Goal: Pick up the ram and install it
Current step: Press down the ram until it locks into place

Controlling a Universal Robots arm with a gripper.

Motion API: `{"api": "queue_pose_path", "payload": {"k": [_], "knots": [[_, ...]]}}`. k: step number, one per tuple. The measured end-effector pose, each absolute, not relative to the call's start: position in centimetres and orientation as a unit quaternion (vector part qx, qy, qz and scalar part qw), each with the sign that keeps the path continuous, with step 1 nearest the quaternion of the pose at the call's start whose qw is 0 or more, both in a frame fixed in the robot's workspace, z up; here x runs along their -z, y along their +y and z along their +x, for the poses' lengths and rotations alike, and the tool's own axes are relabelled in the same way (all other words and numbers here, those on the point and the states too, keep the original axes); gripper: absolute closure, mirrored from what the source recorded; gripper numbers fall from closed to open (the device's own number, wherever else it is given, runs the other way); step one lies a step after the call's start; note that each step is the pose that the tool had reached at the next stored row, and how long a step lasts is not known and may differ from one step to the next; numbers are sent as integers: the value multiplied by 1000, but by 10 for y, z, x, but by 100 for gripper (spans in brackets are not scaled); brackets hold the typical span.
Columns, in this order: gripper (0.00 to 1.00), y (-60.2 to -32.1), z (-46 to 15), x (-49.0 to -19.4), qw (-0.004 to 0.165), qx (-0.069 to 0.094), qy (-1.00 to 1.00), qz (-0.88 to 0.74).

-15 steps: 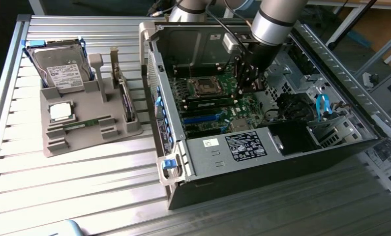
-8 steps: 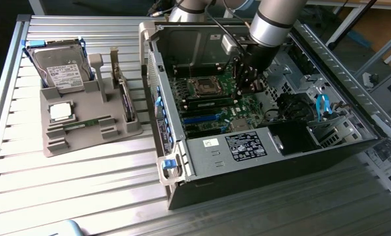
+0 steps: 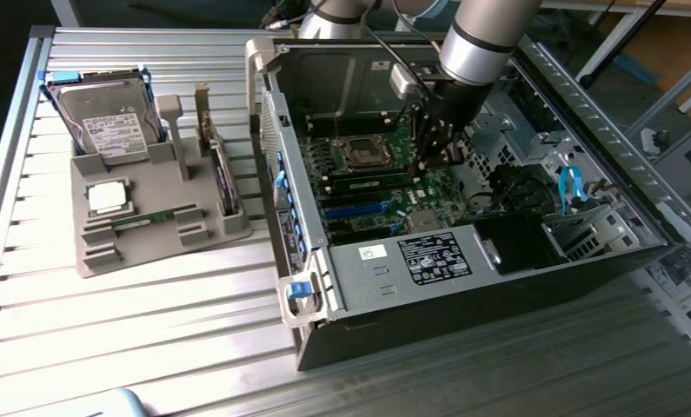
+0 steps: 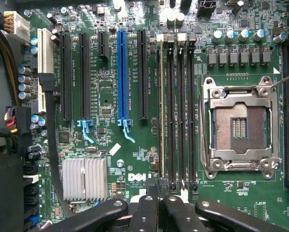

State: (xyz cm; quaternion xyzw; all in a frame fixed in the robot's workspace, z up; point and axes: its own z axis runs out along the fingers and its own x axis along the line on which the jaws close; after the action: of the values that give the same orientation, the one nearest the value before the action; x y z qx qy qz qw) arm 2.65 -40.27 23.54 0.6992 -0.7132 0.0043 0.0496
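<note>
Ram [image 4: 161,111] edge-on in slot, 6 o'clock of socket [image 3: 362,156] in exterior view. Gripper [image 4: 160,202] pressed together over its end. Light, stiff, thin, fragile; likely best held by long edges, off chips.

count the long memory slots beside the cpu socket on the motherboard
4 memory slots, side by side and parallel, between the CPU socket and the nearest black expansion slot. The one farthest from the socket has a thin board edge-on along it, likely the ram.

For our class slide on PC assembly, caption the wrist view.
Shut gripper above a green motherboard, over black memory slots beside an empty silver CPU socket.
</note>
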Motion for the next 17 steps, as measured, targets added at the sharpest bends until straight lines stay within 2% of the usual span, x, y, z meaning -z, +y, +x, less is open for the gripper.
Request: {"api": "queue_pose_path", "payload": {"k": [17], "knots": [[89,-403,26,-232,50,-5,-713,699]]}}
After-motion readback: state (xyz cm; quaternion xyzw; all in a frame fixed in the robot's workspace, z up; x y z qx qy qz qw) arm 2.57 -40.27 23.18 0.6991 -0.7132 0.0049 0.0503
